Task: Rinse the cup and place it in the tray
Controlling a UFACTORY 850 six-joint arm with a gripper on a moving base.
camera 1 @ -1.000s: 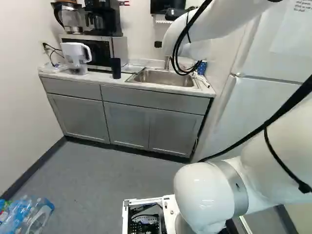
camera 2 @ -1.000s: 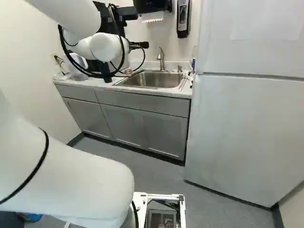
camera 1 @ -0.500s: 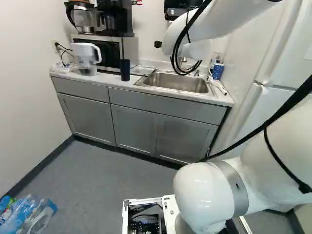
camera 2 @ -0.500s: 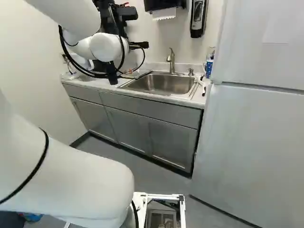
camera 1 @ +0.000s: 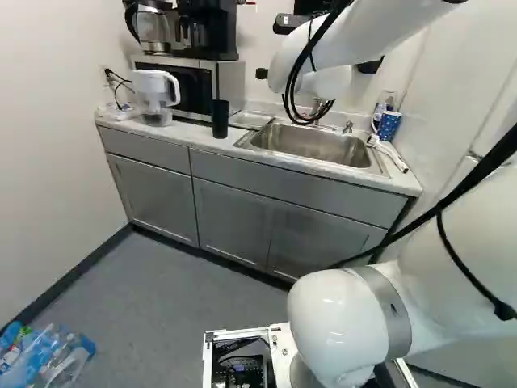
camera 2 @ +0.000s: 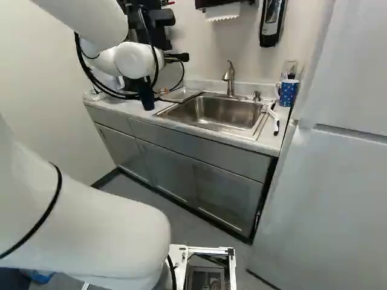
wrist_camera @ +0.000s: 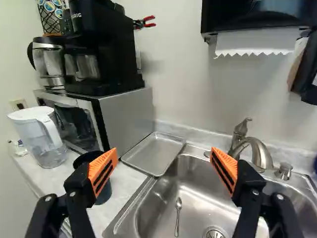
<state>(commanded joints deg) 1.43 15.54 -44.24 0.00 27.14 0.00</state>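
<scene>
Orange-padded gripper [wrist_camera: 164, 157] ungrasping; dark cup [camera 1: 220, 120] on the counter [camera 1: 184, 134], outside the tray [wrist_camera: 153, 152]

Nearest, the gripper's two fingers stand wide apart, with nothing clamped between them. Beyond one finger, and partly hidden by it, the cup stands upright beside the sink [wrist_camera: 194, 192]; its contents cannot be made out. Judged from this arrangement, the task is at its opening stage: grasping, rinsing and placing all appear to remain. The steel sink contains a spoon [wrist_camera: 178, 210], lying near the drain [wrist_camera: 215, 233]. Past the cup, the metal tray lies flat between the microwave [wrist_camera: 130, 118] and the sink, and does not hold the cup. At the back of the sink, the faucet [wrist_camera: 260, 155] shows no visible stream. A clear-walled pitcher [wrist_camera: 41, 136] stands in front of the microwave, and a blue dotted mug [camera 2: 288, 92] near the refrigerator [camera 2: 335, 199]; the mug's contents are hidden. Above the microwave sits a glass carafe [wrist_camera: 48, 61].
</scene>
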